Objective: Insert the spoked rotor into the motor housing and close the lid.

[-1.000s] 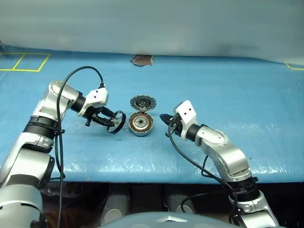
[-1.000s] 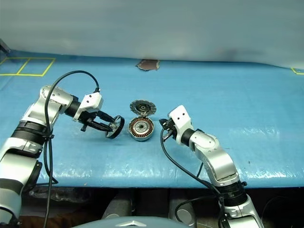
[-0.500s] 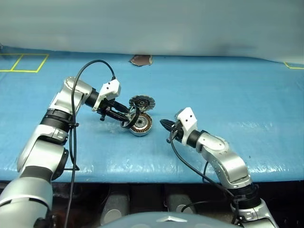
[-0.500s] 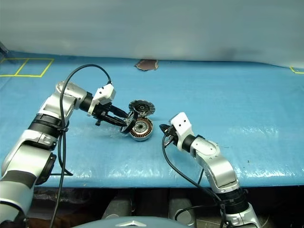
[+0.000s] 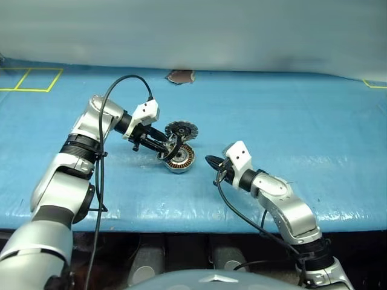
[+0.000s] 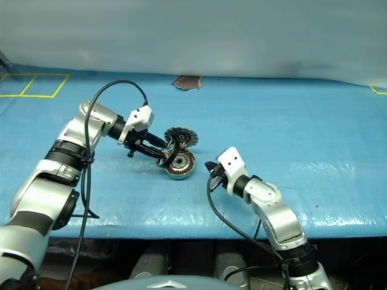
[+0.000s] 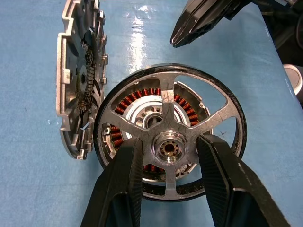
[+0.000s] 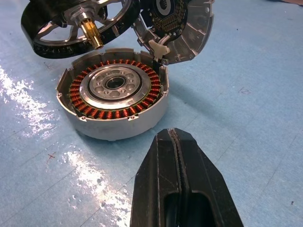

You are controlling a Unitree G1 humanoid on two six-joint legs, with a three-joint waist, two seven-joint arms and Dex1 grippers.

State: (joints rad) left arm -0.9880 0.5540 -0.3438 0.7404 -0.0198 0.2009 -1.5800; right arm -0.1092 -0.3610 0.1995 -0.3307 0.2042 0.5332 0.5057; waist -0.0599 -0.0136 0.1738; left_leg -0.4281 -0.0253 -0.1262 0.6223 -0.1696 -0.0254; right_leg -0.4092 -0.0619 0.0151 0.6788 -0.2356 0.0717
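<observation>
- The left gripper (image 7: 166, 161) has its jaws clamped on the hub of the spoked rotor (image 7: 173, 142), holding it tilted just above the motor housing (image 8: 113, 101), not yet seated.
- In the right wrist view the rotor's brass shaft hangs off-centre, over the housing's edge rather than its middle hole.
- The right gripper (image 8: 177, 146) waits beside the housing, jaws closed and empty.
- The lid (image 5: 181, 129) stands open at the housing's far edge, apparently hinged there.
- Judged: still to do are centring, lowering, releasing and closing the lid on the blue table (image 5: 314, 121).
</observation>
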